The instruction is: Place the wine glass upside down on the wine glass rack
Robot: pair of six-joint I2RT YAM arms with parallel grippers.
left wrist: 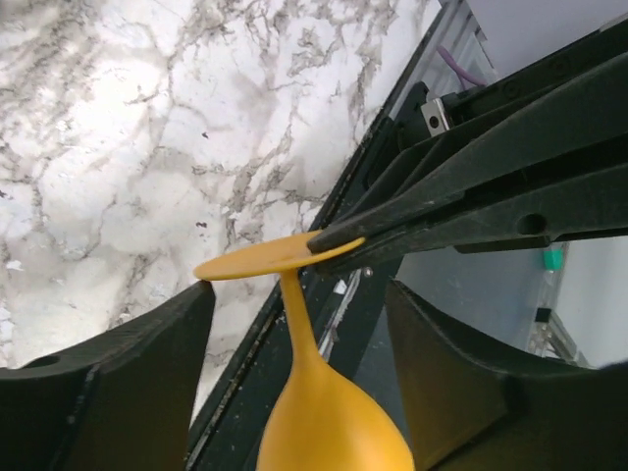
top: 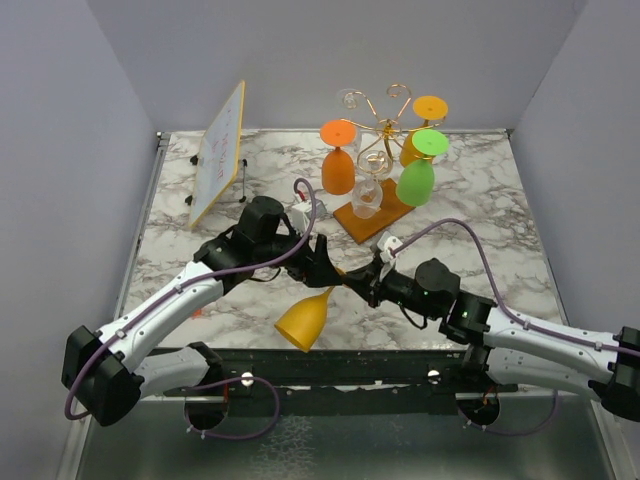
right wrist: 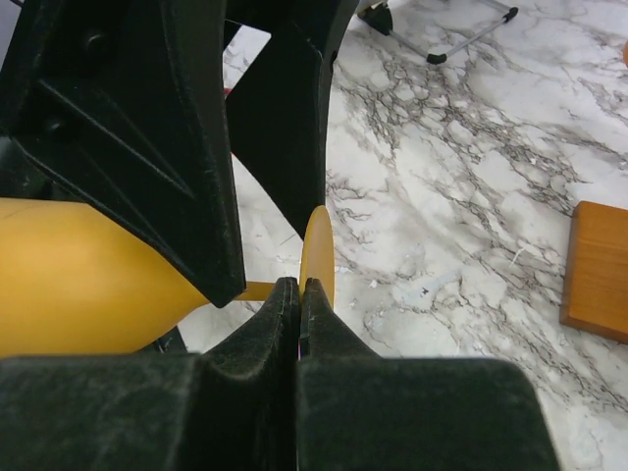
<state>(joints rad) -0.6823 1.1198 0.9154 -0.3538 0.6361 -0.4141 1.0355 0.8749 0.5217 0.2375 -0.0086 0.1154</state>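
Left wrist view, left fingers spread apart either side of yellow wine glass stem, right fingers clamped on its foot rim, marble counter beyond fingertips.

My right gripper pinches the yellow wine glass by its foot. My left gripper stands wide around its stem.

left wrist view cuts off the wine glass bowl.
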